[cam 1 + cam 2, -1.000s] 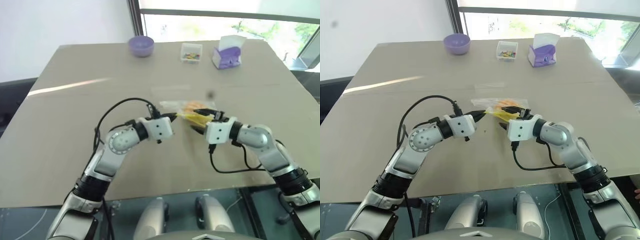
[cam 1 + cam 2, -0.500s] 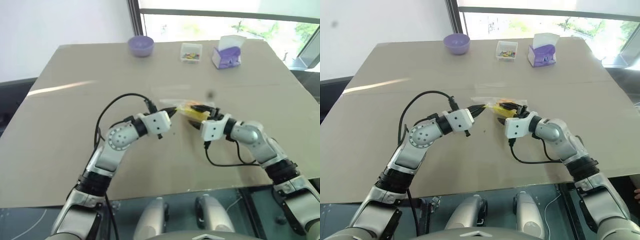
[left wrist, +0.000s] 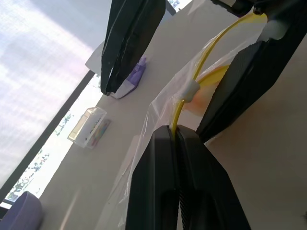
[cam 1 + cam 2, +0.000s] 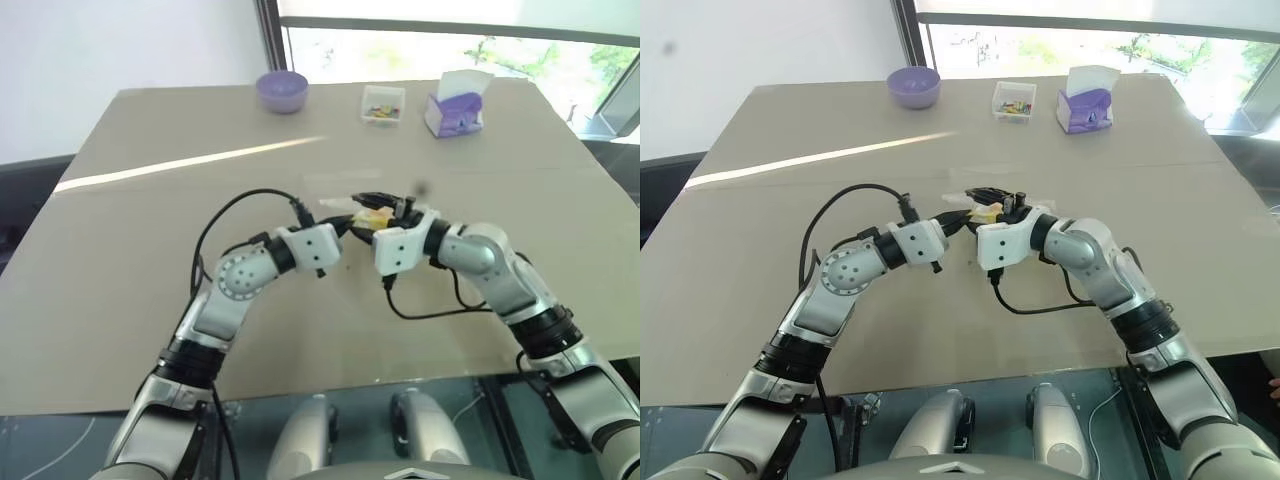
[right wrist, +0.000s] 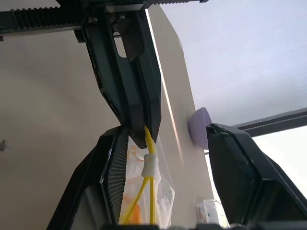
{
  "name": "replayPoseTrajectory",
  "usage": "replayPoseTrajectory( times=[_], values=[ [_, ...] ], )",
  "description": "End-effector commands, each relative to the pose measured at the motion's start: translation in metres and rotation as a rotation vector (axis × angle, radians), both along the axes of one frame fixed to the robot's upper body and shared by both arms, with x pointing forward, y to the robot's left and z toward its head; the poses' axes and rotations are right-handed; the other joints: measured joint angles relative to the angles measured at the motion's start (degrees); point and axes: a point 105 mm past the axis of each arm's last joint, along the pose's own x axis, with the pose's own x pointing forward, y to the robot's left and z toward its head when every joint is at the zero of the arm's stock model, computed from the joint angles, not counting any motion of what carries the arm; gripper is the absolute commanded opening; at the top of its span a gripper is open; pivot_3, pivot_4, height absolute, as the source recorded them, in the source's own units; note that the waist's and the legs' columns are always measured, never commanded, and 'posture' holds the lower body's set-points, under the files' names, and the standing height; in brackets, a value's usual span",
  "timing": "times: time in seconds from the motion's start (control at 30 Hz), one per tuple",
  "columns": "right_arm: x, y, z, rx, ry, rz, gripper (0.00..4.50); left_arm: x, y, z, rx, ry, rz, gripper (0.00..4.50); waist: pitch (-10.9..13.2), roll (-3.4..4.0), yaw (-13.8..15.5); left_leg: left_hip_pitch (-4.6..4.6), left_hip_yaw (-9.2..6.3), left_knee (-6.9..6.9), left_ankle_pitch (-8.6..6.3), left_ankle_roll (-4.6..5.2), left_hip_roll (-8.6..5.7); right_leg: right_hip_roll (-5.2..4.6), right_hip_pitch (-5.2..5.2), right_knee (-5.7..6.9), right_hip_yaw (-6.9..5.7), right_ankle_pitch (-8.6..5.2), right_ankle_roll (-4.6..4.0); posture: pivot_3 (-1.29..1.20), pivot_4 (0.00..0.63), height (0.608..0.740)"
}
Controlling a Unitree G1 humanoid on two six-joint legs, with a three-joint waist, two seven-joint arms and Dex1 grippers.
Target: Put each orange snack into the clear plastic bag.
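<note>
Clear plastic bag (image 3: 158, 115): yellow seal strip pinched in closed left pincer (image 3: 176, 132); right pincer (image 5: 165, 153) gapes astride it (slider between), nothing held.

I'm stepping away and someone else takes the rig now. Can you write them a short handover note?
Left gripper: shut on the yellow seal strip of the bag, held up off the table.
Right gripper: open, its fingers either side of the strip near the white slider, not closed on it.
Snack: orange shows inside the bag.
Done: that snack is bagged.
Left: closing the seal, it seems. I see no other snack on the table.
</note>
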Motion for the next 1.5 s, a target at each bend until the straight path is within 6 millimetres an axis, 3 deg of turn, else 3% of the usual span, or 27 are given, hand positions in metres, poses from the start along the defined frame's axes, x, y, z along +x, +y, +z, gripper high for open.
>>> replayPoseTrajectory(
  times=[0.03,0.13,0.2,1.5],
  values=[
    [-0.005,0.000,0.018,0.021,-0.055,0.014,2.72,0.000,-0.002,0.009,-0.020,-0.019,-0.009,0.00,0.0,0.00,0.0,0.00,0.01,0.00,0.00,0.00,0.00,0.00,0.00,0.00,0.00,0.00,0.00,0.00,0.150,0.740],
    [-0.004,-0.005,0.011,0.001,-0.043,-0.006,2.02,0.000,-0.001,0.008,-0.020,-0.016,-0.006,0.00,0.0,0.00,0.0,0.00,0.01,0.00,0.00,0.00,0.00,0.00,0.00,0.00,0.01,0.00,0.00,0.00,0.150,0.740],
    [-0.004,-0.007,0.009,-0.006,-0.040,-0.012,1.05,0.001,-0.001,0.009,-0.022,-0.014,-0.004,0.00,0.0,0.00,0.0,0.00,0.01,0.00,0.00,0.00,0.00,-0.01,0.00,0.00,0.00,0.00,0.00,0.00,0.150,0.740],
    [0.000,-0.009,-0.009,-0.061,-0.022,-0.031,1.05,-0.001,-0.003,0.012,-0.036,-0.006,-0.005,0.00,0.0,-0.01,0.0,-0.01,0.01,0.00,0.00,0.00,0.01,-0.01,0.00,-0.02,0.00,0.00,0.01,0.00,0.150,0.740]
  ],
)
